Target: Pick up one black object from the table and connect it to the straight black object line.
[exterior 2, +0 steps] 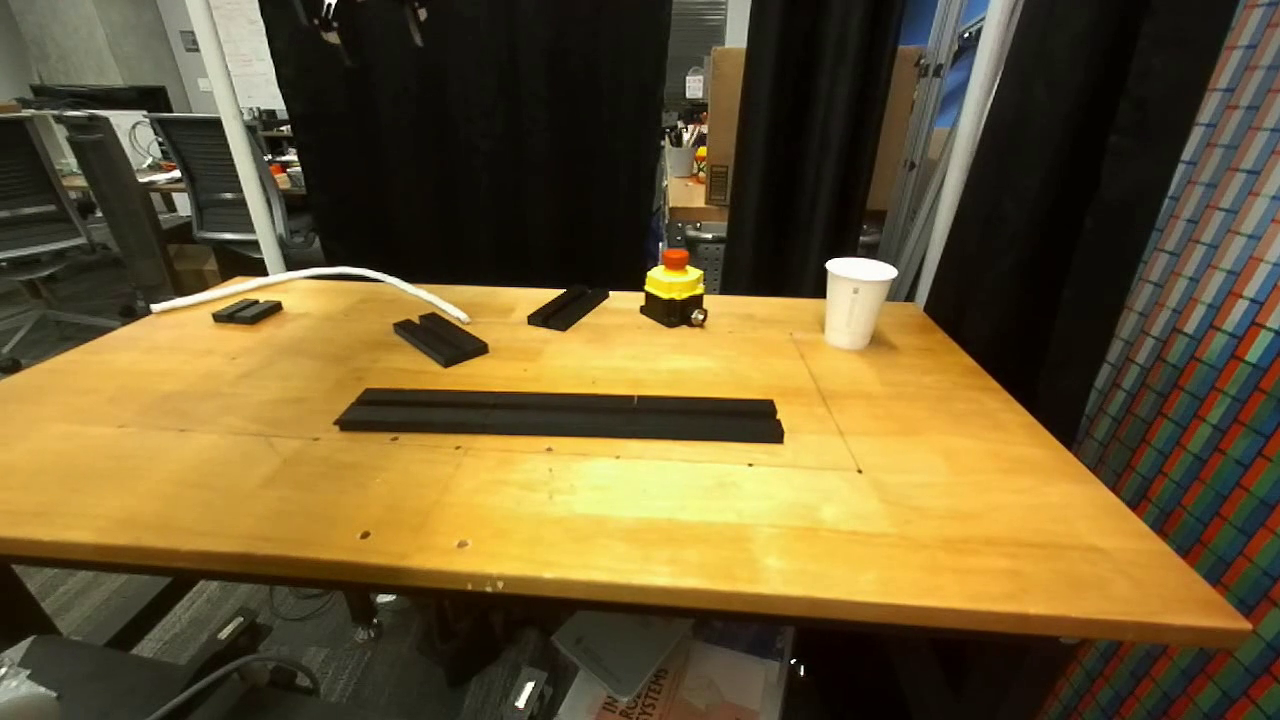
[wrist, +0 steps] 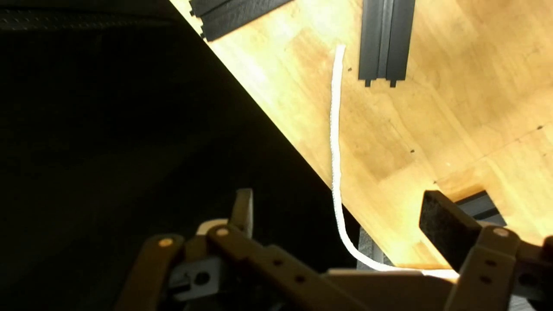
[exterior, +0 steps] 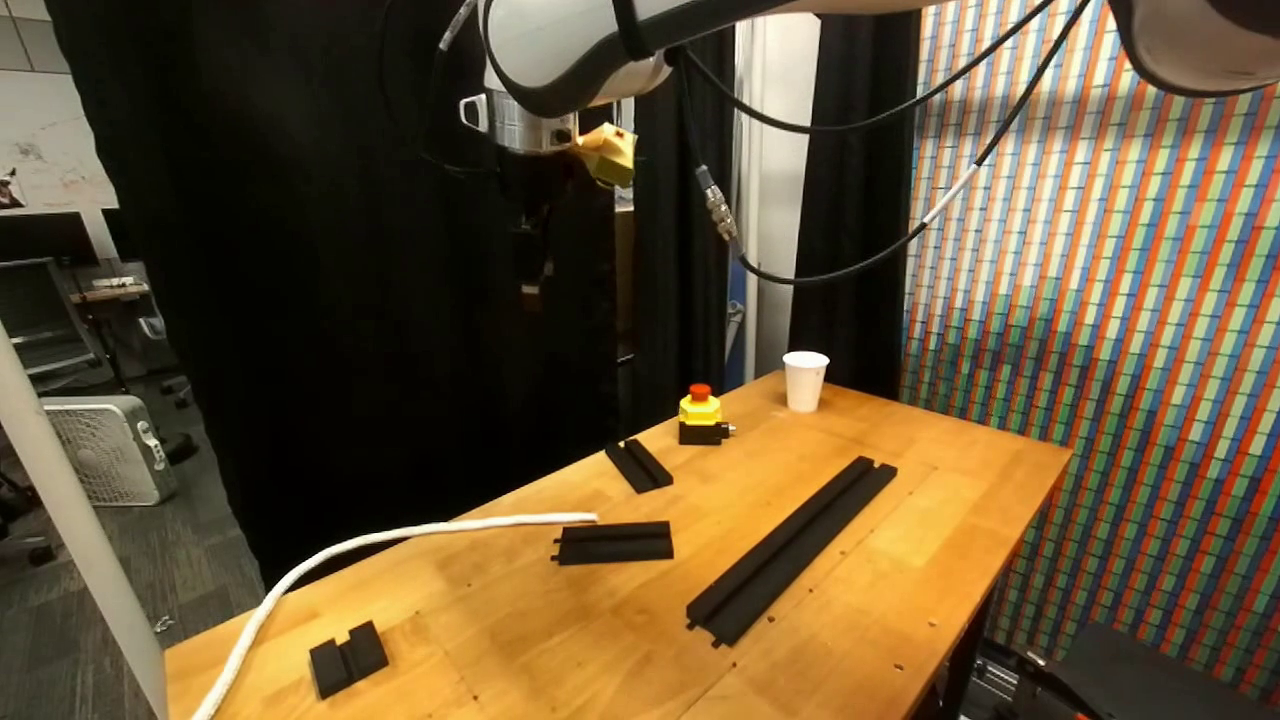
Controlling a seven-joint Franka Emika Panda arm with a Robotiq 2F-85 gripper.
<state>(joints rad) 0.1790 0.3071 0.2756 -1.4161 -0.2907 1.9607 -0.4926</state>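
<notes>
The black object, a short flat bar [exterior: 615, 542], lies on the table [exterior: 560, 640] with two prongs at one end. It also shows in an exterior view [exterior 2: 440, 340] and at the top of the wrist view [wrist: 386, 39]. The straight black object line, a long rail [exterior: 790, 555], lies apart from it; it shows in an exterior view [exterior 2: 560, 414] too and is out of the wrist view. My gripper [wrist: 339, 192] is open, with nothing between its fingers, high above the table's edge. Only its fingertips [exterior 2: 374, 35] show at the top of an exterior view.
A stubbier black piece [exterior: 638, 466] and a small chunky black block [exterior: 347, 660] lie on the table. A white cable [exterior: 400, 530] runs along the edge near the bar. A yellow emergency-stop button [exterior: 701, 415] and a white cup [exterior: 804, 381] stand at the far end.
</notes>
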